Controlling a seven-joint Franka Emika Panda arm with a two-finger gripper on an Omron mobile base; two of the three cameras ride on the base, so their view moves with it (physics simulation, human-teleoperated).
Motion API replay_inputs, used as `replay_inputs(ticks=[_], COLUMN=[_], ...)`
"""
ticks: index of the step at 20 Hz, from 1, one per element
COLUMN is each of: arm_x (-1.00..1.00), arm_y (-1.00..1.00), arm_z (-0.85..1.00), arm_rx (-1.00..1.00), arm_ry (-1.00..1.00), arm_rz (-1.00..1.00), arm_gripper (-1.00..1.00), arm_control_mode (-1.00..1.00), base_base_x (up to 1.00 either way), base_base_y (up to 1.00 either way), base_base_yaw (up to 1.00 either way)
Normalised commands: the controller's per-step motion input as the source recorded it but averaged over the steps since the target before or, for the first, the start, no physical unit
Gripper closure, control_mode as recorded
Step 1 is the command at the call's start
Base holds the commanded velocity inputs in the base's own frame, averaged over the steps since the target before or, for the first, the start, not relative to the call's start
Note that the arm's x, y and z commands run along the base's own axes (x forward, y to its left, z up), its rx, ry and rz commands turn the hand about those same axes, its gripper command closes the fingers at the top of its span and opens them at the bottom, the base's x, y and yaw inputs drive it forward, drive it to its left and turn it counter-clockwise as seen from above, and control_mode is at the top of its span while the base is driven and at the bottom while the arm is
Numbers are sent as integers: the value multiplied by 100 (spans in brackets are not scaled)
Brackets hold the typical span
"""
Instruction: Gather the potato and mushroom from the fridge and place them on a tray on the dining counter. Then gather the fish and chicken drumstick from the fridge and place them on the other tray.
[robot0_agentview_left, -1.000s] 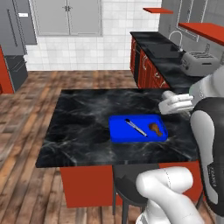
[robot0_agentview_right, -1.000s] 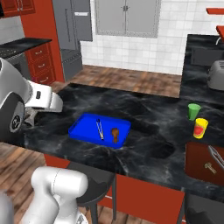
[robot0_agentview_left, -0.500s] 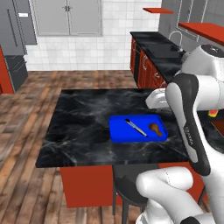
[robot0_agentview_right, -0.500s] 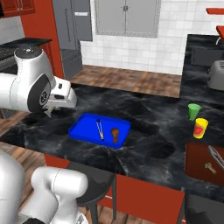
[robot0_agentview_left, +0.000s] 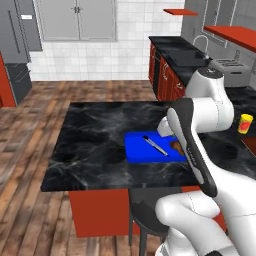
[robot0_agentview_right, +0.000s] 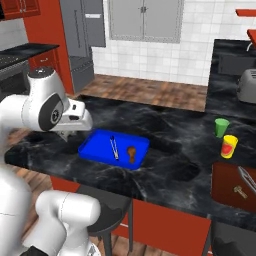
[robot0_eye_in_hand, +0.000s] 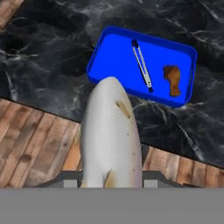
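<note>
So the gripper (robot0_eye_in_hand: 111, 186) is pinching the fish (robot0_eye_in_hand: 111, 140) and hovering off the dining counter (robot0_eye_in_hand: 52, 57) edge; the drumstick (robot0_eye_in_hand: 172, 79) is already lying in the blue tray (robot0_eye_in_hand: 114, 65) beside tongs (robot0_eye_in_hand: 142, 65). Looks like the fish drop is what's left for this tray; can't tell about the potato and mushroom.

In the hand view the fish (robot0_eye_in_hand: 111, 135) sits between the pincer's fingertips and covers the table (robot0_eye_in_hand: 52, 43) edge just beside the tray (robot0_eye_in_hand: 113, 57); its tail end runs off the picture's bottom. In the left base view the arm hides the tray's right end. The fridge (robot0_agentview_left: 15, 30) is cut by the left edge.
</note>
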Motion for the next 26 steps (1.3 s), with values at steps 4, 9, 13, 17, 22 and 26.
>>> replay_inputs(ticks=[4, 9, 13, 17, 22, 26], arm_x=[53, 74, 70, 64, 58, 46], arm_y=[0, 1, 4, 4, 0, 2], arm_z=[-64, -61, -61, -60, -55, -47], arm_rx=[0, 0, -1, -3, -1, 0], arm_ry=[12, 12, 9, 4, 0, -1], arm_rz=[1, 1, 0, 0, 0, 0], arm_gripper=[100, 100, 100, 100, 100, 100], arm_control_mode=[-100, -100, -100, -100, -100, -100], base_base_x=[0, 0, 0, 0, 0, 0], base_base_y=[0, 0, 0, 0, 0, 0], base_base_yaw=[0, 0, 0, 0, 0, 0])
